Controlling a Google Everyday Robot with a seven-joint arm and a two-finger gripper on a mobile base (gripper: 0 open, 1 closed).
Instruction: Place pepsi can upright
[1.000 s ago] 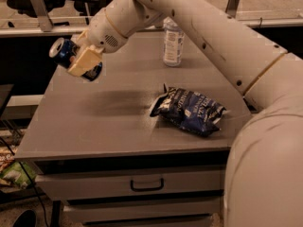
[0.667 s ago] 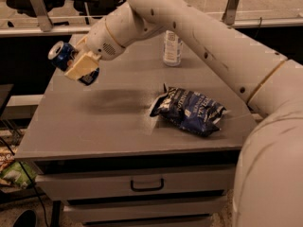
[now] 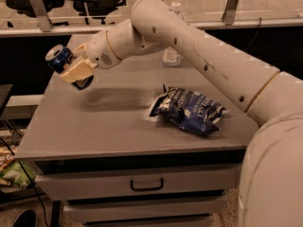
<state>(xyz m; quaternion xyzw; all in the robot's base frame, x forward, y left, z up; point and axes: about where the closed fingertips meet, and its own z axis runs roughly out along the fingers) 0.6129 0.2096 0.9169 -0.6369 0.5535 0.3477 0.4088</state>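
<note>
The pepsi can (image 3: 60,59) is a small dark-blue can with a silver end. It is held tilted in the air above the left part of the grey table (image 3: 94,126), its silver top pointing up and to the left. My gripper (image 3: 75,70) is shut on the can, with a cream finger (image 3: 75,71) across its side. The white arm reaches in from the right over the table.
A crinkled dark-blue chip bag (image 3: 189,110) lies on the table's right half. A clear water bottle (image 3: 172,56) stands at the back, partly behind the arm. A drawer with a handle (image 3: 147,185) is below the table front. Chairs stand behind a rail.
The gripper with the can has moved slightly left and down, staying above the table's left side. The bag and bottle have not moved.
</note>
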